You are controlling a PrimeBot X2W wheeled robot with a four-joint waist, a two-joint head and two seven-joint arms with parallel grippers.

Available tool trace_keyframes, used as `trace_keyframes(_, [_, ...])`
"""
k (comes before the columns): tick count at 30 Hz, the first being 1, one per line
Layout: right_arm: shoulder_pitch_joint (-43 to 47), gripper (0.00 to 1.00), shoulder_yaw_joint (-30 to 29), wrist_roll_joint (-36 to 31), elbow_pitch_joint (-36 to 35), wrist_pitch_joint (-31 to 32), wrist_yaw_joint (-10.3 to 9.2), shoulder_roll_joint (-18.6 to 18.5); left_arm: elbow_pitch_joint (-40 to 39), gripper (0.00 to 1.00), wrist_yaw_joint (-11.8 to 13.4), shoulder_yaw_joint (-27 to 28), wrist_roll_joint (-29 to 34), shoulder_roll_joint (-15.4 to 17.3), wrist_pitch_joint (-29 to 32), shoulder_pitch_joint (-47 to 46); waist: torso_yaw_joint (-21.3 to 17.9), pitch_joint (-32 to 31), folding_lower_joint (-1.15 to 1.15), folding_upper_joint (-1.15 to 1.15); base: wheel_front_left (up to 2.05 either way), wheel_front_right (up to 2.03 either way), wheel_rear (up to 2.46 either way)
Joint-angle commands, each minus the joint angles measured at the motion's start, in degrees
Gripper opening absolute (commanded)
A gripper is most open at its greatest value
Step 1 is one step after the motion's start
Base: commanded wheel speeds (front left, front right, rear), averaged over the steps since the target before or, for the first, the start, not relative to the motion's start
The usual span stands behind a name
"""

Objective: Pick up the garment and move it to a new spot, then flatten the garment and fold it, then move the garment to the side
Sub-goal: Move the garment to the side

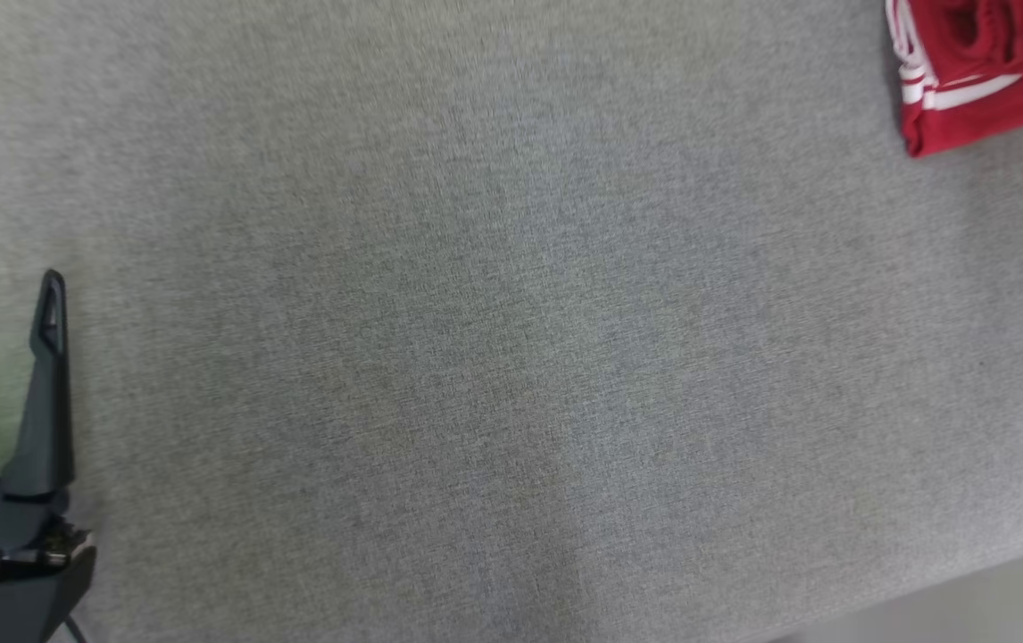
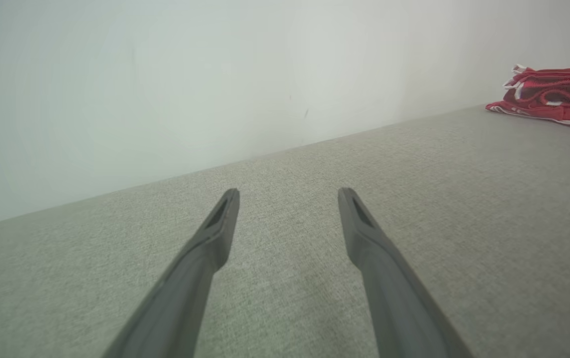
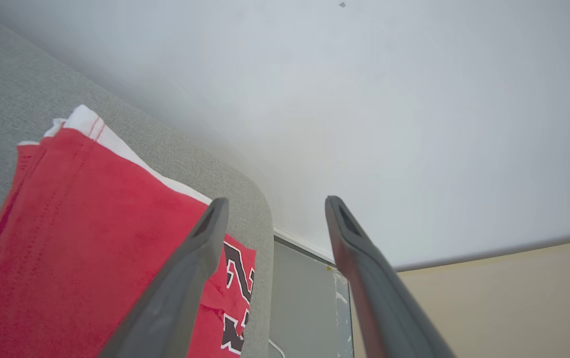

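Folded garment (image 1: 985,71) sits at the tabletop's (image 1: 476,357) rounded corner. Right pincer (image 3: 276,200) hangs spread and empty over that corner; left pincer (image 2: 289,191), spread too, is well away from it. A snagging finger could drag the garment off.

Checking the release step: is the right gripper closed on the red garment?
No: the right gripper stands open and empty, while the red garment lies on the grey fabric surface.

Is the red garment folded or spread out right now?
Folded. The red garment lies as a compact layered bundle at a corner of the grey surface; stacked edges show in the left wrist view.
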Motion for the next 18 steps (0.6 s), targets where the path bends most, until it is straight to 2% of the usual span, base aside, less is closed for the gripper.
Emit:
trace_keyframes(1, [1.9, 1.00, -1.2, -0.5, -0.3, -1.1, -0.13, 1.8, 1.0, 1.00, 0.3, -0.3, -0.3, -0.8, -0.6, 0.7, 0.7, -2.7, 0.00, 0.00, 0.00, 0.00, 0.00])
trace_keyframes(8, [10.4, 1.00, -11.7, -2.6, -0.7, -7.1, -0.13, 12.2, 7.2, 1.00, 0.9, -2.5, -0.7, -4.5, -2.3, 1.4, 3.5, -11.5, 0.00, 0.00, 0.00, 0.00, 0.00])
trace_keyframes(9, [10.4, 1.00, -11.7, -2.6, -0.7, -7.1, -0.13, 12.2, 7.2, 1.00, 0.9, -2.5, -0.7, -4.5, -2.3, 1.4, 3.5, -11.5, 0.00, 0.00, 0.00, 0.00, 0.00])
trace_keyframes(18, [23.5, 1.00, -16.5, -2.8, -2.1, -13.8, -0.13, 20.9, 14.4, 1.00, 1.1, -3.6, -1.0, -8.4, -3.0, 4.6, 6.1, -21.3, 0.00, 0.00, 0.00, 0.00, 0.00])
